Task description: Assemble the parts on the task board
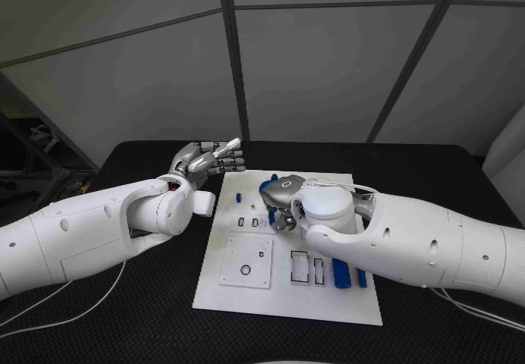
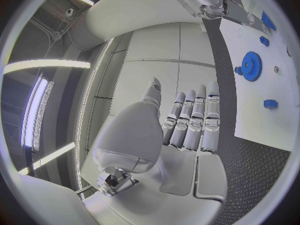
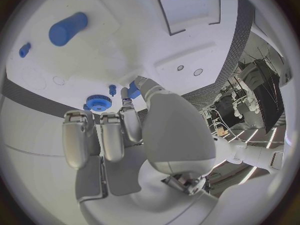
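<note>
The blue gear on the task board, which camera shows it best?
The left wrist view: the blue gear sits unobstructed on the task board, teeth and hub visible. In the right wrist view the gear is partly hidden behind the right hand fingers. In the head view that hand covers it.

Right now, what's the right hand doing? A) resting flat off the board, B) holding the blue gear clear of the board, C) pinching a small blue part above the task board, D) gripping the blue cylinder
C: in the right wrist view the right hand pinches a small blue part between thumb and a fingertip above the white task board; the blue gear and blue cylinder sit apart from it, untouched.
</note>
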Controlling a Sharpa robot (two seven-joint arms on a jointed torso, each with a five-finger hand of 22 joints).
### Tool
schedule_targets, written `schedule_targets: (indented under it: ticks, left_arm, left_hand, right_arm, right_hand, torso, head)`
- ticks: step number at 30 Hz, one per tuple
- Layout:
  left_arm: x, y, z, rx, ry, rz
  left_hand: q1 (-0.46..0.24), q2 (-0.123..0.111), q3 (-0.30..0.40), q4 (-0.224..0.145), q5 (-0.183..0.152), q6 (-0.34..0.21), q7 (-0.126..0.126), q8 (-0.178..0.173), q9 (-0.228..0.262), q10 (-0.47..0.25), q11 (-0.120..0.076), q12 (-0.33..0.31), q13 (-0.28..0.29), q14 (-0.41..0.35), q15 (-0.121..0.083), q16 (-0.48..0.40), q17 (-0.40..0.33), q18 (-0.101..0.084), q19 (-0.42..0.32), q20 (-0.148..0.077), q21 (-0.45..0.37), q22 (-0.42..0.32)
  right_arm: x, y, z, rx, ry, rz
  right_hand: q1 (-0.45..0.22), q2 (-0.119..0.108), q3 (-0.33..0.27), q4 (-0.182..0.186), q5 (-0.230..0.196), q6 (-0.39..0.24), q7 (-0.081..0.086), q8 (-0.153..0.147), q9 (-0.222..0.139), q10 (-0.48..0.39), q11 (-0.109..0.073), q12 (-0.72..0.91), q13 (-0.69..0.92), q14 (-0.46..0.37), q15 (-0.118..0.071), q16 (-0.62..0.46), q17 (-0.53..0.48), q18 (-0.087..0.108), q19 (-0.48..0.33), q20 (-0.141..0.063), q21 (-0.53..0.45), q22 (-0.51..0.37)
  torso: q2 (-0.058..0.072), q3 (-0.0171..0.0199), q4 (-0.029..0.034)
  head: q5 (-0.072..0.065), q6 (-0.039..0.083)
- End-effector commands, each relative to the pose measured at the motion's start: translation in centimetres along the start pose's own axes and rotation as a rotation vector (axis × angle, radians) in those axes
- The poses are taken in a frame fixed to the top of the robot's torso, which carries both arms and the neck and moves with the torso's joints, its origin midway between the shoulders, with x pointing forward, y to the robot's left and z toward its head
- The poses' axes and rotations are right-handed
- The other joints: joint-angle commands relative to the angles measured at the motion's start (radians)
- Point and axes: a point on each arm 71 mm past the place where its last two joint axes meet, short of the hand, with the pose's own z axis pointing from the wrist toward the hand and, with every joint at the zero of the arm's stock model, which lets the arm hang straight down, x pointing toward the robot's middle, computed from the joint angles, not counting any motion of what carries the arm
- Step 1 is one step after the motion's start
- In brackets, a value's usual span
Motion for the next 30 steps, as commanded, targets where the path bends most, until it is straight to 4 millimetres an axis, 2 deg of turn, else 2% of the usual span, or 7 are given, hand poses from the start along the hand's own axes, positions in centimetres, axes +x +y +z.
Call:
schedule_targets:
  ticks: [1,15,30]
  left_arm:
    - [0.17,-0.14,0.04,0.009,0.015,0.001]
    - [0.2,-0.15,0.02,0.009,0.016,0.0]
    - [0.19,-0.16,0.0,0.008,0.016,0.0]
  left_hand:
    - [0.007,0.003,0.001,-0.005,0.003,-0.003,0.003,-0.006,-0.001,-0.004,0.004,-0.004,-0.002,0.003,0.001,-0.007,0.001,-0.02,0.0,0.004,-0.007,-0.002]
    - [0.008,0.004,-0.001,-0.006,0.003,-0.005,0.004,-0.008,-0.001,-0.006,0.005,-0.005,-0.002,0.004,0.002,-0.008,0.002,-0.02,0.0,0.004,-0.007,-0.002]
    - [0.008,0.004,-0.001,-0.006,0.003,-0.005,0.004,-0.008,-0.001,-0.007,0.005,-0.006,-0.002,0.004,0.002,-0.009,0.002,-0.02,0.0,0.004,-0.007,-0.002]
  right_arm:
    - [-0.09,0.11,0.0,-0.009,0.005,-0.008]
    - [-0.08,0.15,0.07,-0.007,0.007,-0.01]
    - [-0.11,0.17,0.13,-0.007,0.001,-0.007]
  right_hand:
    - [-0.003,0.01,0.005,0.001,0.001,0.01,0.0,0.004,0.001,0.001,-0.002,0.001,0.066,0.085,-0.008,-0.005,0.176,-0.013,0.075,-0.006,-0.001,0.229]
    - [-0.012,0.003,0.004,0.002,-0.001,0.0,0.003,-0.002,0.0,-0.005,-0.002,-0.01,0.058,0.084,-0.008,-0.007,0.173,-0.013,0.074,-0.007,-0.002,0.227]
    - [-0.025,-0.009,0.005,0.002,-0.005,-0.03,0.013,-0.02,-0.004,-0.019,0.006,-0.03,0.042,0.081,-0.001,-0.013,0.161,-0.01,0.064,-0.003,-0.009,0.217]
  torso:
    - [0.001,0.0,-0.0001]
    - [0.001,0.0001,0.0004]
    - [0.0,0.0001,-0.0003]
  head:
    - [0.001,0.0]
    - [0.0,-0.001]
    - [0.0,-0.004]
